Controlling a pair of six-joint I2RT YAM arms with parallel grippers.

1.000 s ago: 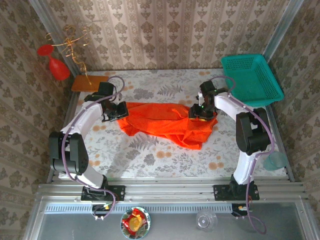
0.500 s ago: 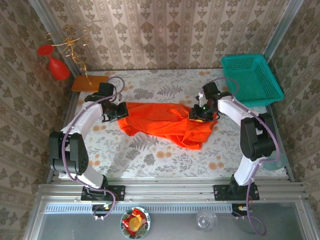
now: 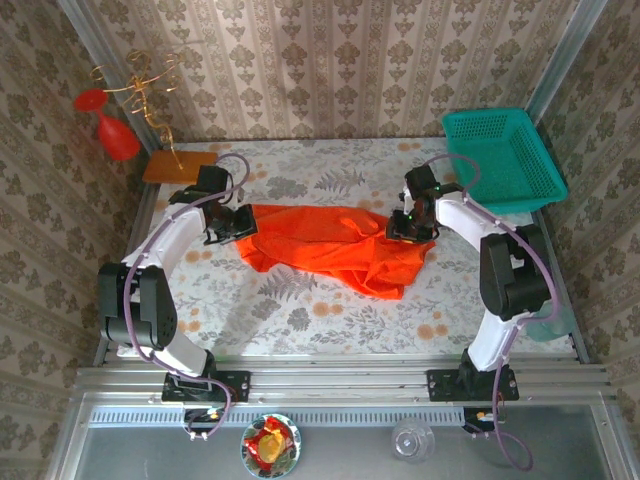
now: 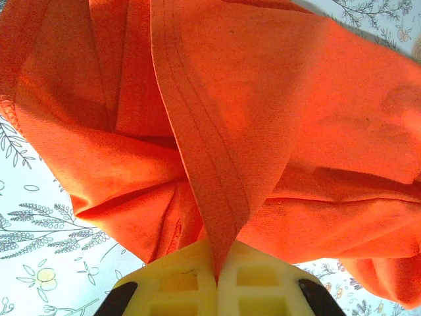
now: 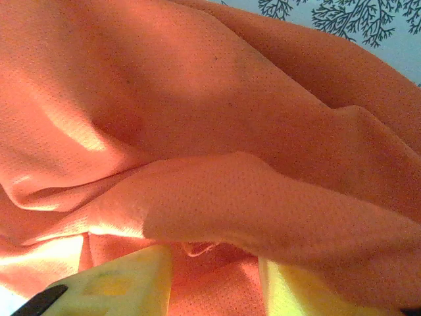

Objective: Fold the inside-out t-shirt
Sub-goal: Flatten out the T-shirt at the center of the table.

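Rightward had edged the right gripper (image 3: 409,226), jaws apart astride the bright orange-red cloth t-shirt (image 3: 330,250) crumpled on the table (image 3: 300,312), the left gripper (image 3: 236,222) clamped on its hem; flattening seemed underway, next calling for an outward pull.

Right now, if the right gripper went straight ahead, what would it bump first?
The orange t-shirt, most likely: a fold of it lies just ahead of the right gripper, between its open fingers.

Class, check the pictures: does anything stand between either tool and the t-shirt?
Nothing visible does. The left tool is shut on a hem of the t-shirt; the right tool is open, with cloth lying in its gap.
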